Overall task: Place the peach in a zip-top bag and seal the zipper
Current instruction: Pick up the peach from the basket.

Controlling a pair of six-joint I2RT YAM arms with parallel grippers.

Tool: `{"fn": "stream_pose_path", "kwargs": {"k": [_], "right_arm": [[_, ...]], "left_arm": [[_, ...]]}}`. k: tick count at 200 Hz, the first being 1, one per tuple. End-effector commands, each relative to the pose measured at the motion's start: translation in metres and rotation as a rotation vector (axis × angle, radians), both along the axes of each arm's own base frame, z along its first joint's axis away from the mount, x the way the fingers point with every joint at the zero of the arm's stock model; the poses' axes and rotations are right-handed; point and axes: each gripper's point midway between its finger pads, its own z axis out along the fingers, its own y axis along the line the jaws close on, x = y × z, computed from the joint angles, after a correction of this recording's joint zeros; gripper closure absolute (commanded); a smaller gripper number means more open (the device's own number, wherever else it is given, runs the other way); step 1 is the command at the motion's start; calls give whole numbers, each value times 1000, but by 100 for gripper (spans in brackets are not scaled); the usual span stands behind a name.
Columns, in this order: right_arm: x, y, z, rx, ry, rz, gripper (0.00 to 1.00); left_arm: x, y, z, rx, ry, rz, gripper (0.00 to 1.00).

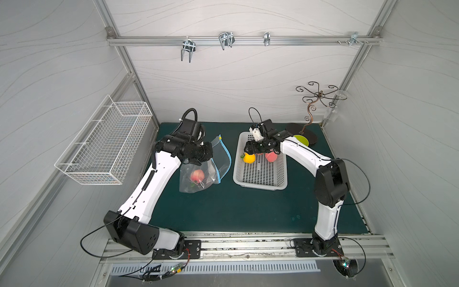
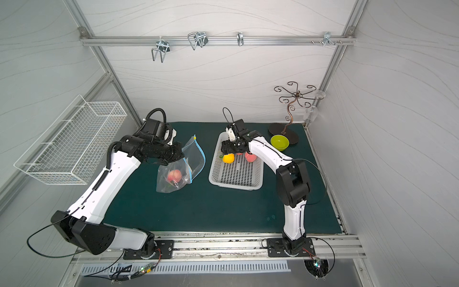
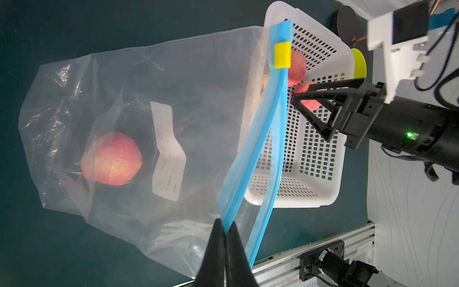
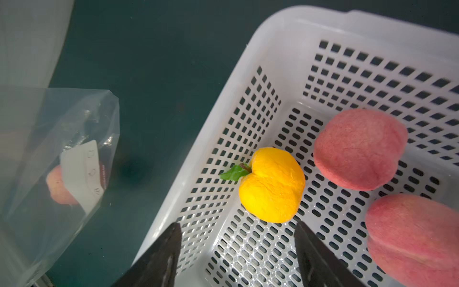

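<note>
The clear zip-top bag (image 1: 192, 185) (image 2: 165, 185) (image 3: 149, 82) lies on the green mat with its mouth lifted. A pink peach (image 1: 197, 176) (image 2: 173, 176) (image 3: 111, 159) rests inside it, beside the white label. My left gripper (image 3: 224, 227) is shut on one lip of the blue zipper (image 3: 255, 139); the other lip hangs apart from it. The yellow slider (image 3: 282, 55) sits at the strip's far end. My right gripper (image 4: 237, 225) is open and empty above the white basket (image 1: 258, 185) (image 4: 273, 29), just short of a yellow peach (image 4: 272, 185).
Two pink peaches (image 4: 360, 149) (image 4: 412, 238) lie in the basket next to the yellow one. A green bowl (image 2: 279, 142) and a metal stand (image 1: 313, 104) are at the back right. A wire basket (image 1: 104, 146) hangs on the left wall.
</note>
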Motion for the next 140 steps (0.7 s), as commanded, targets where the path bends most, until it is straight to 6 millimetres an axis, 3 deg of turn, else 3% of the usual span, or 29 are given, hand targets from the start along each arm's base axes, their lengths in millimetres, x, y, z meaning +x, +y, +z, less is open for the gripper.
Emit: {"fn": "stream_pose_path", "kwargs": {"k": [1,83,140], "right_arm": [[0,-5,-13,-36,50,-8,25],[9,-6,-58,-39,151,-21,21],[16,-1,-82,-36,197,-30,24]], "left_arm": [[4,-1,14,-2,-56,-4,100],[5,-1,12,0,-54,-7,100],[5,-1,11,1,-52,-8,100]]}}
